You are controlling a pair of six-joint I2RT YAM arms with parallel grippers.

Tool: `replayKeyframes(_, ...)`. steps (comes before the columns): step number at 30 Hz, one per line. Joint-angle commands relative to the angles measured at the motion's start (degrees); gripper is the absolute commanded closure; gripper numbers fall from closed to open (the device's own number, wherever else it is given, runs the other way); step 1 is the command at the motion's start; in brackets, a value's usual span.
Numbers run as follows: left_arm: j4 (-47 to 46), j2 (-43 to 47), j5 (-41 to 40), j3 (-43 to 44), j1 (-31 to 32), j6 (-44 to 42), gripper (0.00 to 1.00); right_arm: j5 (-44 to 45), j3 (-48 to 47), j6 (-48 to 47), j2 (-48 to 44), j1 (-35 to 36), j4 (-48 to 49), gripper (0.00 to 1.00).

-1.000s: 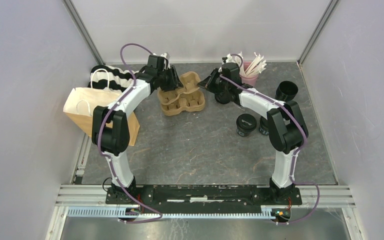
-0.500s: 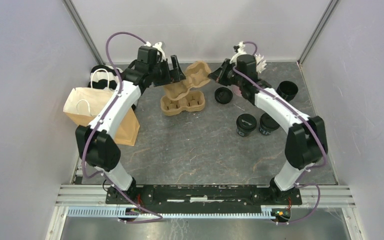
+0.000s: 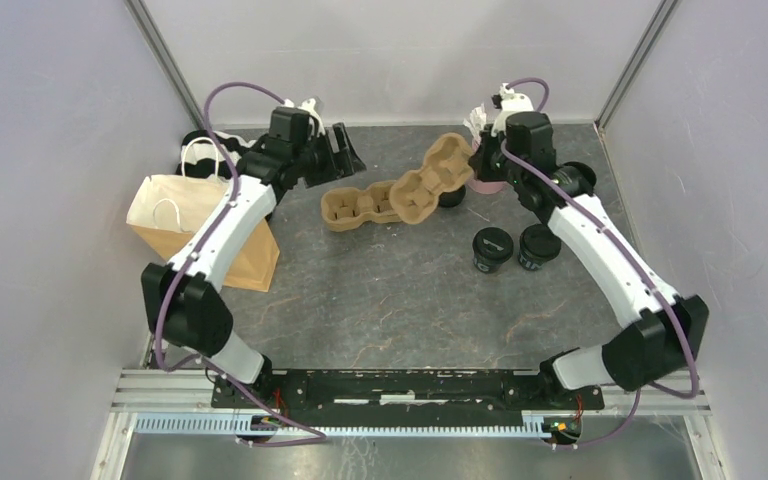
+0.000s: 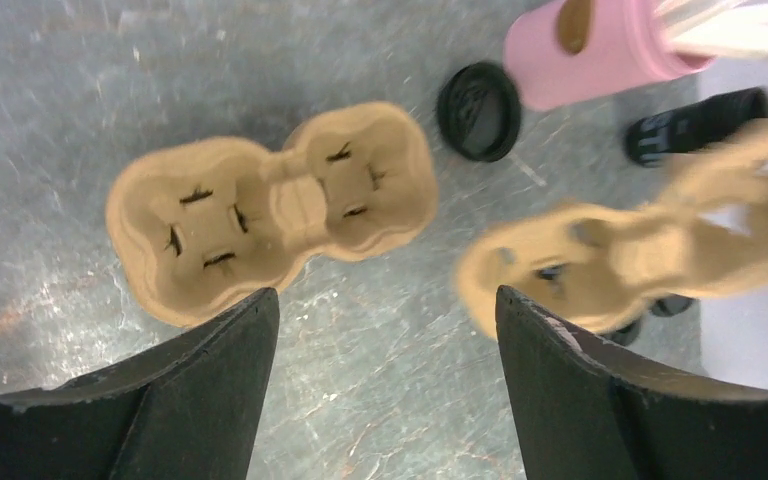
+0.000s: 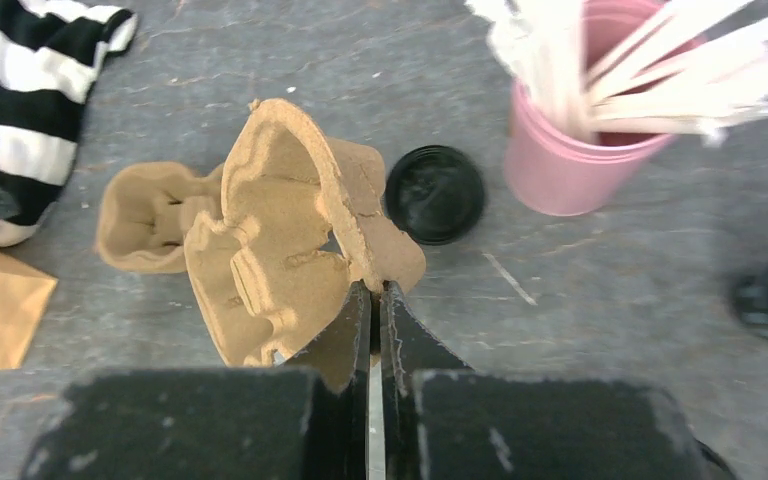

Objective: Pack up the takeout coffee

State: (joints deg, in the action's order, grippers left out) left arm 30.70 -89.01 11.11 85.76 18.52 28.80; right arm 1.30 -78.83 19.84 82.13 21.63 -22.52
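Two black takeout coffee cups with lids (image 3: 492,248) (image 3: 538,245) stand at the right of the table, apart from both grippers. My right gripper (image 3: 477,160) (image 5: 375,290) is shut on the rim of a brown pulp carrier tray (image 3: 430,180) (image 5: 280,240) and holds it tilted above the table. A second carrier tray (image 3: 360,205) (image 4: 270,215) lies flat below. Up at the back left of that flat tray hangs my left gripper (image 3: 347,150) (image 4: 385,300), open with nothing between its fingers.
A loose black lid (image 3: 450,195) (image 5: 434,193) lies by the pink cup of white sticks (image 5: 570,160) (image 4: 600,50). An open black cup (image 3: 575,178) stands at the back right. A paper bag (image 3: 175,215) and striped cloth (image 5: 30,90) sit at the left.
My right gripper has carried one tray up and to the right, off the other. The left gripper has opened, let go of the trays and moved up.
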Motion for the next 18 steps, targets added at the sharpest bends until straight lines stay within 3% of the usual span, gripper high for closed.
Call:
replayKeyframes(1,0.25,-5.86,2.0,-2.62,1.58,1.75,0.17,9.23,-0.51,-7.98,-9.67,-0.02,-5.98,1.0)
replayKeyframes(7,0.62,-10.79,-3.47,-4.87,10.36,-0.12,0.19,12.53,3.73,-10.27,-18.88,-0.36,-6.04,1.0)
replayKeyframes(11,-1.41,-16.29,-7.41,-5.05,12.1,-1.84,0.19,12.23,2.79,-10.75,-20.77,-0.38,-6.71,1.0)
replayKeyframes(18,1.83,-31.32,-9.7,12.91,10.6,-8.19,0.16,6.68,3.16,-10.56,-23.97,-0.4,-5.85,1.0)
